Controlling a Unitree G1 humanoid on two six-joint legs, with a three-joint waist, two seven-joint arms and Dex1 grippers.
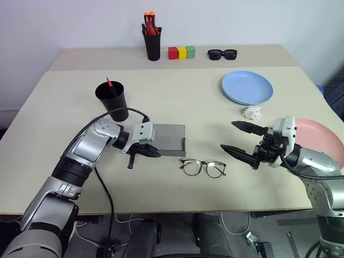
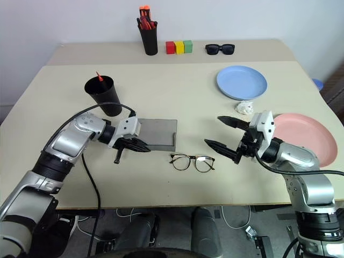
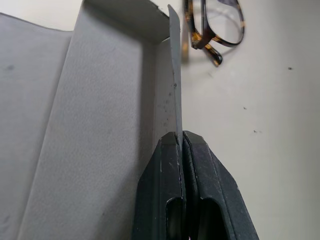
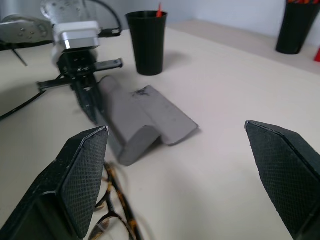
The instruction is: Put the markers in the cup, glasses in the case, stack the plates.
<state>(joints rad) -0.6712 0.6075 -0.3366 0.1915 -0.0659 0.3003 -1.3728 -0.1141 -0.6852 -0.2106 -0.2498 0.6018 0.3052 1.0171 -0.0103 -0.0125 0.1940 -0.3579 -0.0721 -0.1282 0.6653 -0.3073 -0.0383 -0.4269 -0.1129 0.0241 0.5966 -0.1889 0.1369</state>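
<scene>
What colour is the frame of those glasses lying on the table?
The glasses have a mottled brown and amber tortoiseshell frame, which shows best in the left wrist view.

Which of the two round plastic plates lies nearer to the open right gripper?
The salmon pink plate, just beside the right gripper; the light blue plate lies farther back.

Silver-grey metal arms with black joints; white wrist blocks, black cable on left arm, textured black fingers [image 4: 85, 170].
</scene>
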